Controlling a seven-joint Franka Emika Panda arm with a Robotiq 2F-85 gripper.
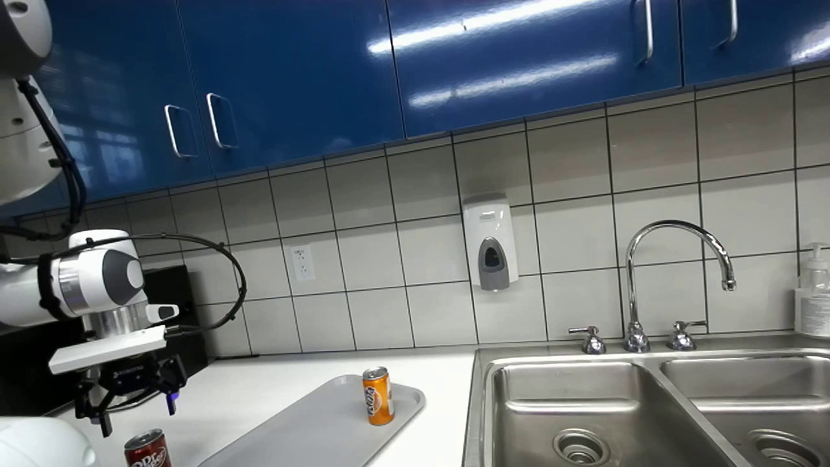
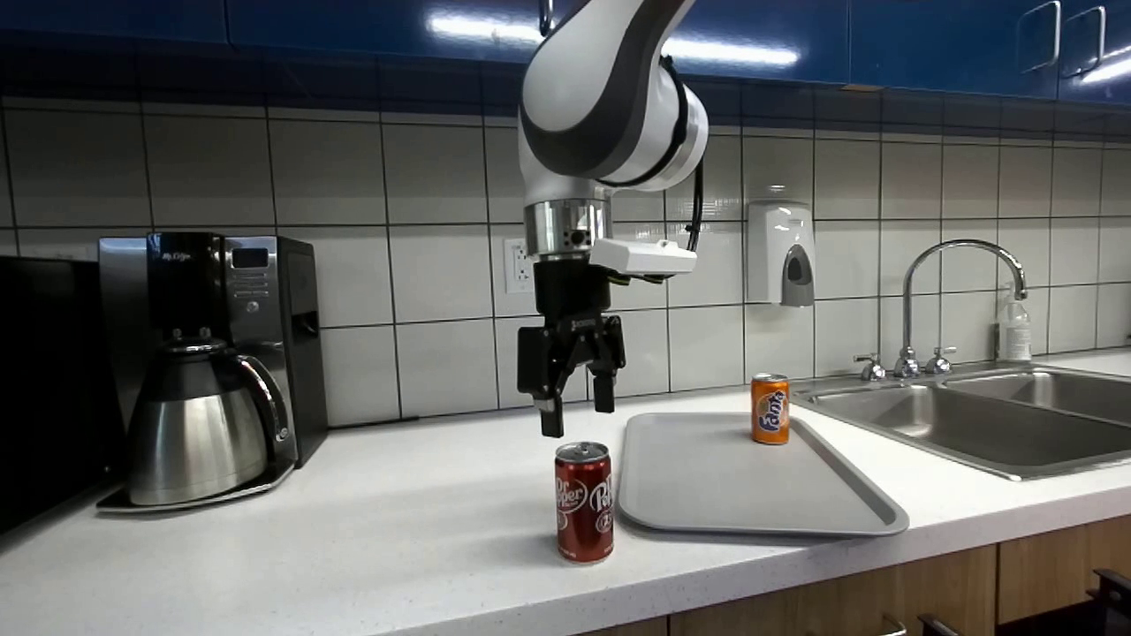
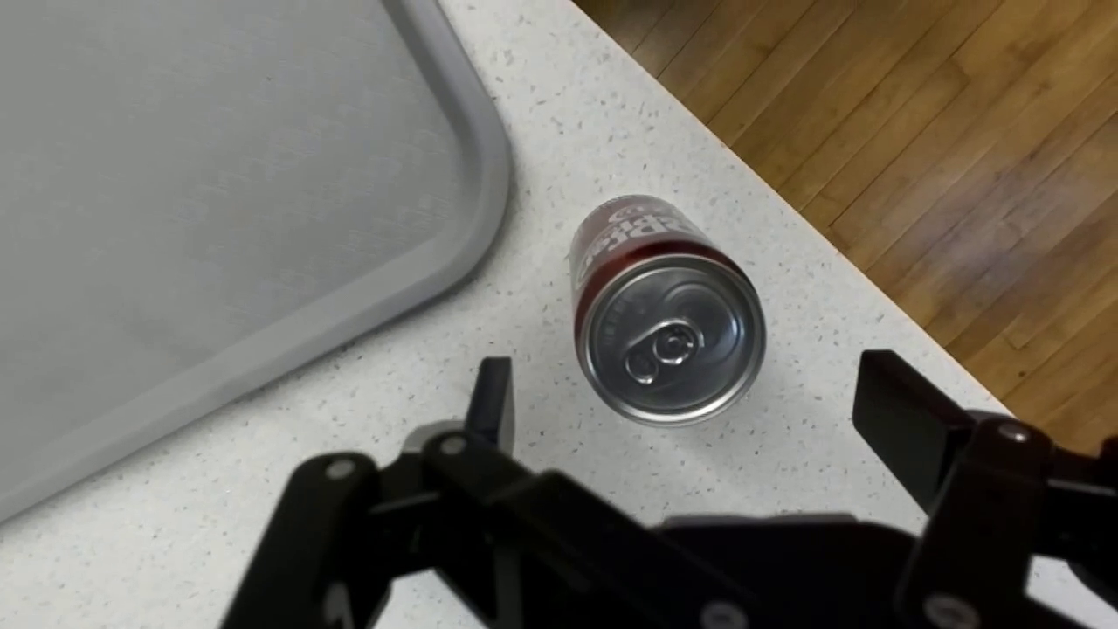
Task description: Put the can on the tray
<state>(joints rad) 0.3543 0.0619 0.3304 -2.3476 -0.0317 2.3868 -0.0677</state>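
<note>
The dark red can (image 1: 148, 452) stands upright on the white counter, beside the near corner of the grey tray. It shows whole in an exterior view (image 2: 584, 517), and from above in the wrist view (image 3: 671, 341), its pale metal top facing the camera. The grey tray (image 2: 751, 486) lies flat to the right of the can; its rounded corner also shows in the wrist view (image 3: 262, 175). My gripper (image 2: 579, 417) points down, open and empty, just above the can and apart from it. In the wrist view the fingers (image 3: 686, 384) are spread wide, with the can's top between and slightly beyond the fingertips.
An orange can (image 2: 770, 411) stands on the tray's far right part. A coffee maker (image 2: 208, 371) stands on the left of the counter. A steel sink (image 2: 981, 424) with a faucet (image 2: 910, 300) lies right of the tray. The counter's front edge is close to the red can.
</note>
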